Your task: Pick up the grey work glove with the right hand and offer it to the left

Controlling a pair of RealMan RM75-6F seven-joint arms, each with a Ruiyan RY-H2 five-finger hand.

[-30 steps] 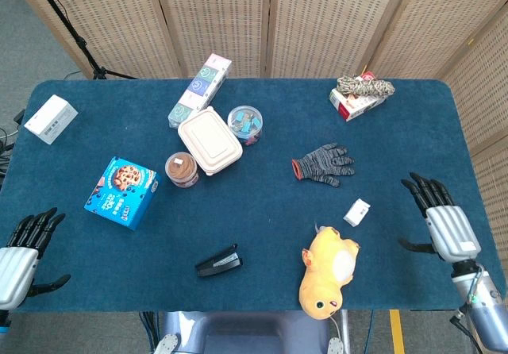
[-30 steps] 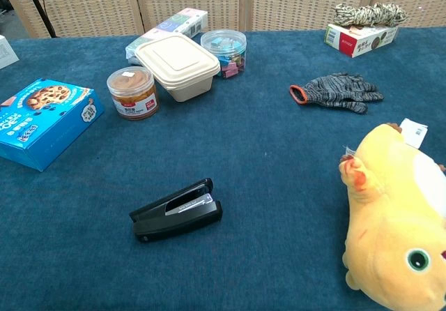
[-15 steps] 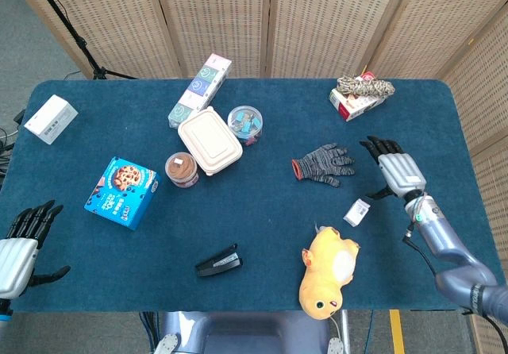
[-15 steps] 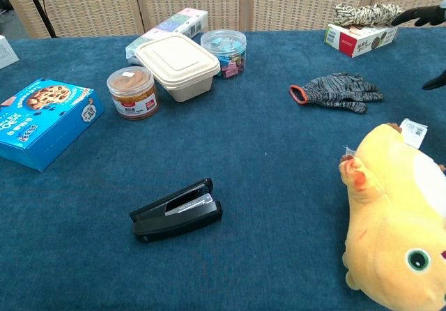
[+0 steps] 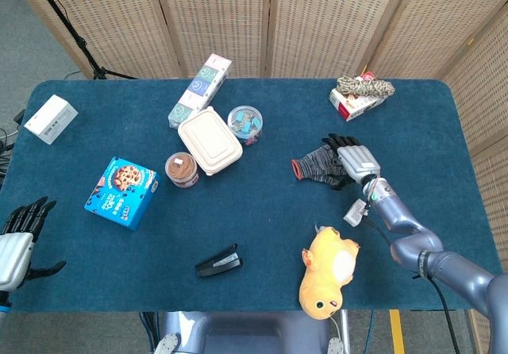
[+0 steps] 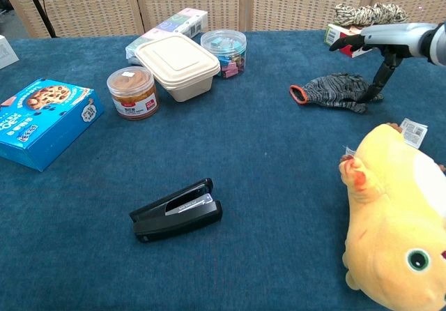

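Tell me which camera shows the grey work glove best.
Chest view: the grey work glove lies nearly unobstructed, orange cuff visible. In head view the right hand hovers over its fingers.

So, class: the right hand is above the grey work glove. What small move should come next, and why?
Probably lower the right hand and close its fingers on the grey work glove. The hand hovers open over the glove's finger end, the glove lies flat on the table, and the left hand waits open.
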